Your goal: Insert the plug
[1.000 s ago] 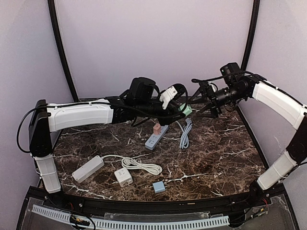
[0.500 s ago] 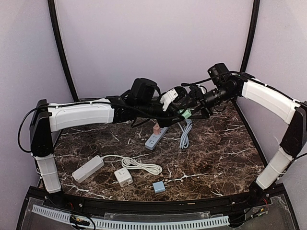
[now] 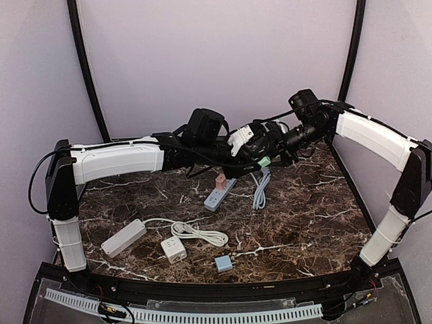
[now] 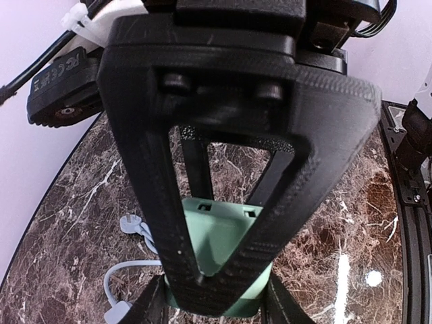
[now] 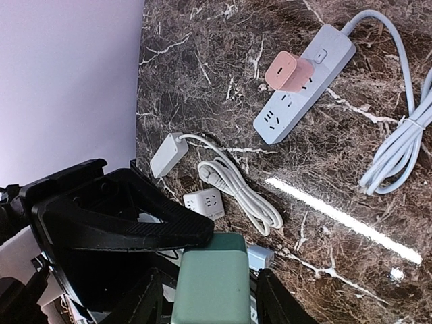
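One green plug (image 5: 209, 263) between left gripper (image 4: 216, 307), right gripper (image 5: 208, 300); lettering (image 4: 64, 71) unreadable

We see a mint-green plug (image 5: 210, 277). The bench (image 3: 317, 216) is dark brown marble veined with white. Near its centre, a pale grey-blue power strip (image 5: 277, 118) carries a salmon-pink plug (image 5: 289, 72). Toward seven o'clock are a white power strip (image 3: 123, 237) and a white cube adapter (image 3: 174, 249); at six, a light blue adapter (image 3: 223, 263). The walls (image 3: 202, 54) are plain lilac.
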